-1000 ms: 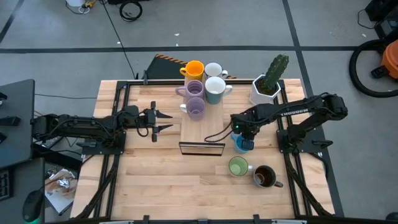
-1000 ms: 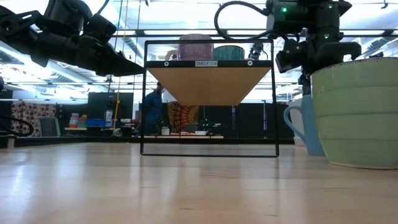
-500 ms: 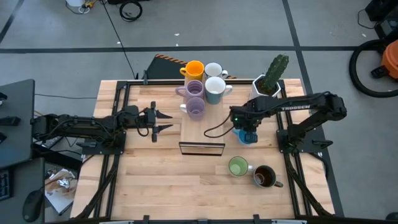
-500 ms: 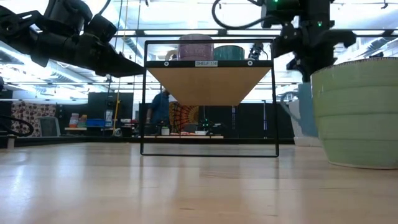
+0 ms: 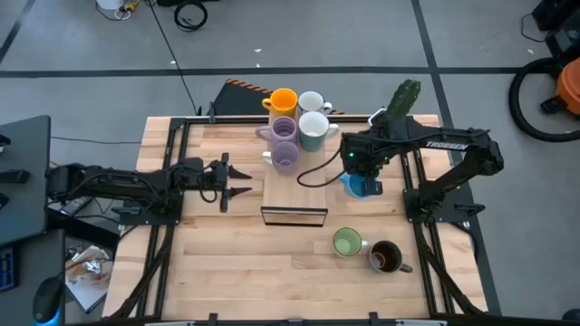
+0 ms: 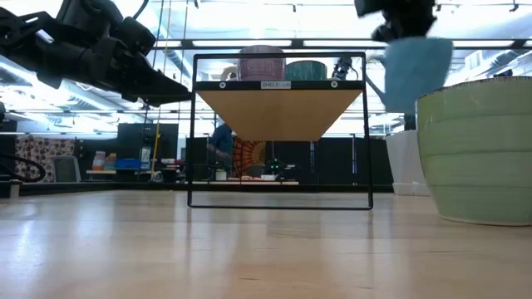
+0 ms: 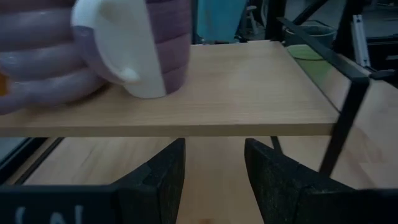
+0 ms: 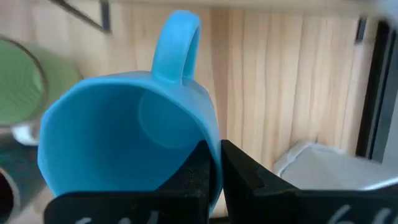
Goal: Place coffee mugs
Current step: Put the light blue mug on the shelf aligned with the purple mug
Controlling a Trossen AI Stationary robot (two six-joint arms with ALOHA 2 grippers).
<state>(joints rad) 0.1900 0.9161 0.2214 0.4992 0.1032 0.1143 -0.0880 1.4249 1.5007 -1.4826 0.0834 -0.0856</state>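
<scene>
My right gripper (image 5: 356,175) is shut on the blue mug (image 5: 363,186), which hangs in the air beside the wooden shelf's (image 5: 294,187) right end; the low view shows the blue mug (image 6: 416,71) well above the table. The orange mug (image 5: 284,100), a white mug, a teal mug and two purple mugs (image 5: 285,157) stand on their bases on the shelf's far part. The green mug (image 5: 346,242) and the dark brown mug (image 5: 385,257) stand on the table near its near edge. My left gripper (image 5: 237,180) waits open, left of the shelf. My right gripper pinches the blue mug's rim wall (image 8: 213,144) about a quarter turn from the handle (image 8: 178,42), with one finger (image 8: 198,171) inside the cup and one (image 8: 241,173) outside. The fingers come from above, pointing down. The mug is lifted clear of the table and hangs below them, mouth up.
A white faceted pot with a cactus (image 5: 391,120) stands at the far right, close behind the right arm. The shelf's black wire frame (image 6: 278,133) rises at the table's middle. Bare wood lies on the shelf's near half (image 7: 249,93) and on the table's near left.
My right gripper has raised the blue mug off the table and carried it up and toward the far edge, away from the green mug. The mug has gone from standing on its base to hanging clear at shelf-top height. The left arm has kept still.
</scene>
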